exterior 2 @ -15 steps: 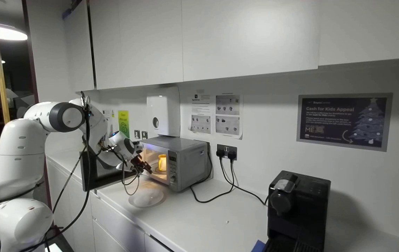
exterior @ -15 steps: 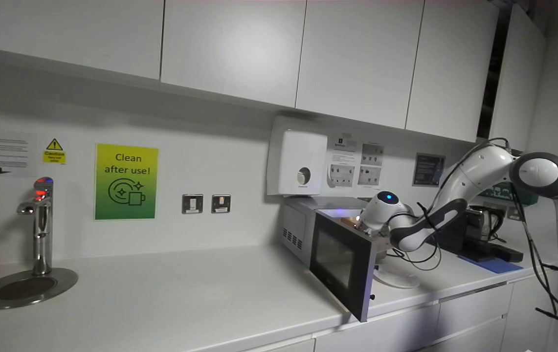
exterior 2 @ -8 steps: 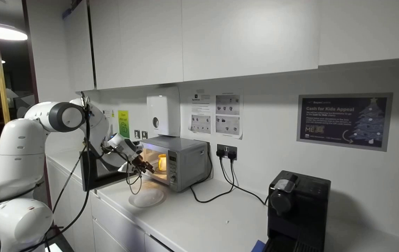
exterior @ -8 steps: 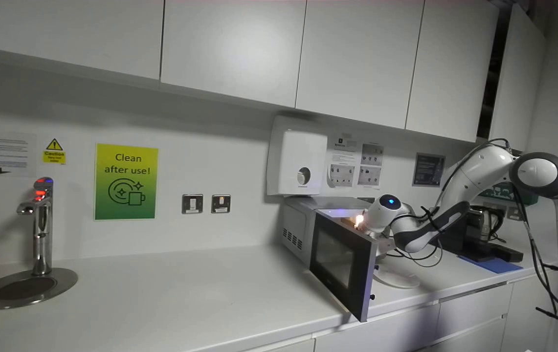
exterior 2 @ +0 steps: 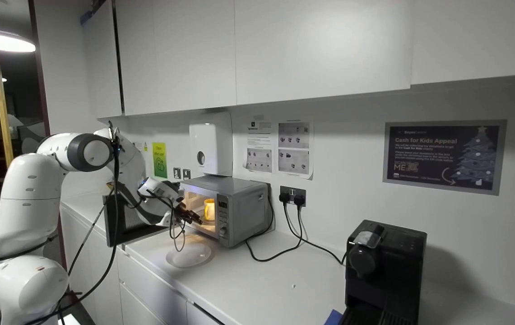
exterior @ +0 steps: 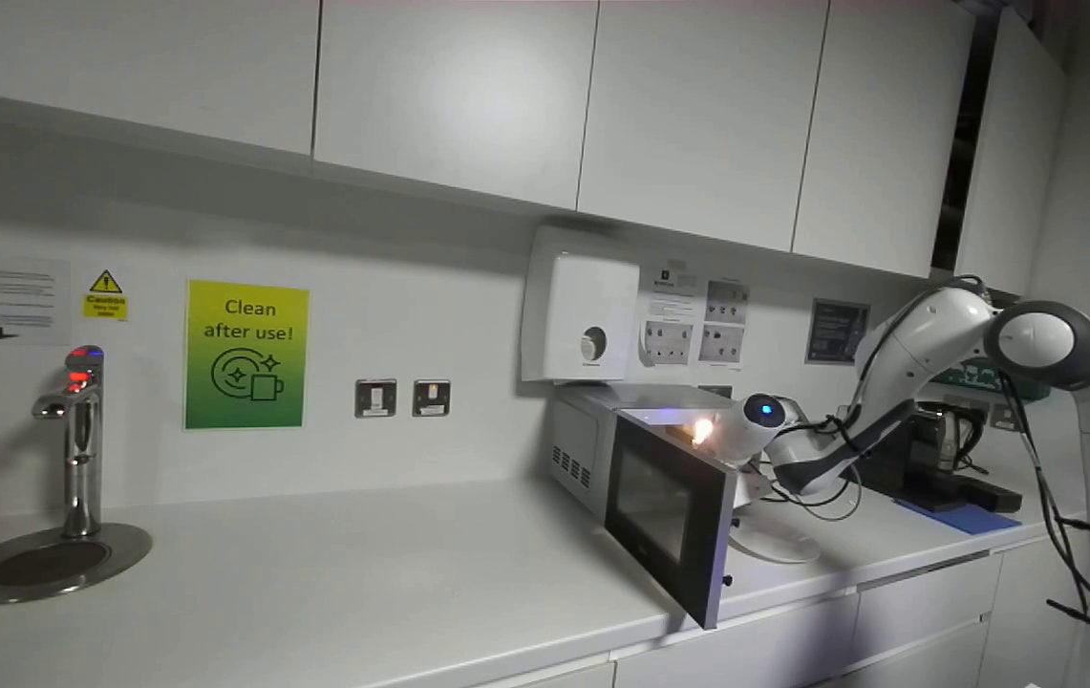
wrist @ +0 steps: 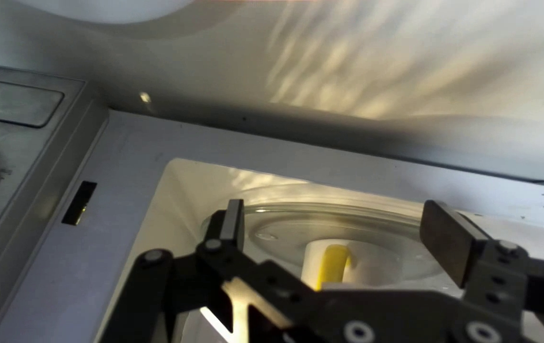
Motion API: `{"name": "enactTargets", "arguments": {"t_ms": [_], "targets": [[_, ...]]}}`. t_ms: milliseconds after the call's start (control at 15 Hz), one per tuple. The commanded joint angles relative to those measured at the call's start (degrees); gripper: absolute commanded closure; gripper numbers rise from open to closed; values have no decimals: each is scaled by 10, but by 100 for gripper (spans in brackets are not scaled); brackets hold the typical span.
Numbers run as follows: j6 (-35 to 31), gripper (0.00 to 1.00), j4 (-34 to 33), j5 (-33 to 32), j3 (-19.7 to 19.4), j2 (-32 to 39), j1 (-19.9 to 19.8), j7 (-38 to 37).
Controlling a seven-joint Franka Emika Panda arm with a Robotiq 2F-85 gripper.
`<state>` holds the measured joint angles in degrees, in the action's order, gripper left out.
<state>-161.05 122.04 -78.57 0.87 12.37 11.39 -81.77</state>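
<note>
Wrist view: jaws parted, nothing grasped; one mug inside microwave

Jaws: the black metal two-finger gripper stands with its fingers wide apart and nothing between the pads.

Item: one white cylindrical mug with a yellow handle lies beyond the pads, clear of them. It stands upright on the clear round glass turntable, inside the silver-grey box-shaped microwave.

Handling, as assessed: probably glazed ceramic, therefore stiff, moderately heavy, smooth enough to slip and liable to chip. Contents cannot be determined. Recommended hold: the curved yellow grip, which faces the cavity mouth; the body would demand a wider bite, fit unverified.

Count, working outward: one mug; one turntable; one microwave, its single black-and-silver door swung out; one white round dish on the white worktop, near the microwave; two black plugs in one metal wall socket; one black coffee machine; one chrome tap, well apart from the microwave.
</note>
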Motion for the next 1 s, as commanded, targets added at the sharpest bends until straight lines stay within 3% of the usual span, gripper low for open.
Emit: {"name": "enactTargets", "arguments": {"t_ms": [0,467,933], "targets": [[-14,0,-43,-90,-10,26,3,-63],[-13,0,-104,-206,-9,71,-2,-164],[-15,0,-157,-259,-5,103,-5,-225]]}}
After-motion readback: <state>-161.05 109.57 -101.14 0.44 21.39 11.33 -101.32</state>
